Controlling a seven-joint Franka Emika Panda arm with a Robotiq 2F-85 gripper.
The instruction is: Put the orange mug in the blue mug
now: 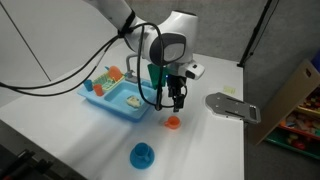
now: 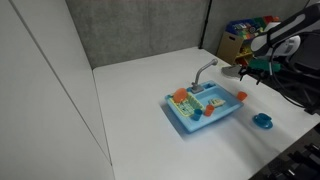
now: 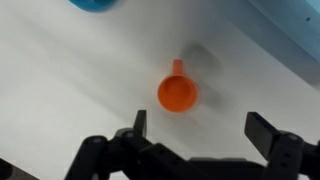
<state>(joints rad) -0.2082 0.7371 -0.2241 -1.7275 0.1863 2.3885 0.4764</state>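
On the table (image 1: 70,125), just beside the sink (image 1: 112,100), the orange mug (image 1: 172,123) is seen standing free, with the blue mug (image 1: 143,154) near it but apart from it. The gripper (image 1: 176,97) is held above the orange mug without touching it. Its jaws are spread wide and nothing is held between them. In the wrist view the orange mug (image 3: 177,94) is shown ahead of the line between the fingers (image 3: 140,126) and nearer to one of them, with its handle (image 3: 178,68) turned away from the gripper (image 3: 200,130). Only an edge of the blue mug (image 3: 95,4) is caught at the top.

The pickup is judged not yet begun, and several failures can be foreseen. If the gripper were lowered as it is placed now, a finger could land on the rim, and the light mug could be tipped or pushed toward the sink. The round wall could also slip from the pads if it were gripped off centre. At the drop, little clearance is expected, since the mugs look close in size. A release made slightly off centre could leave the orange mug caught on the blue rim or knock both mugs over. The blue mug could also be struck by the open fingers on approach.
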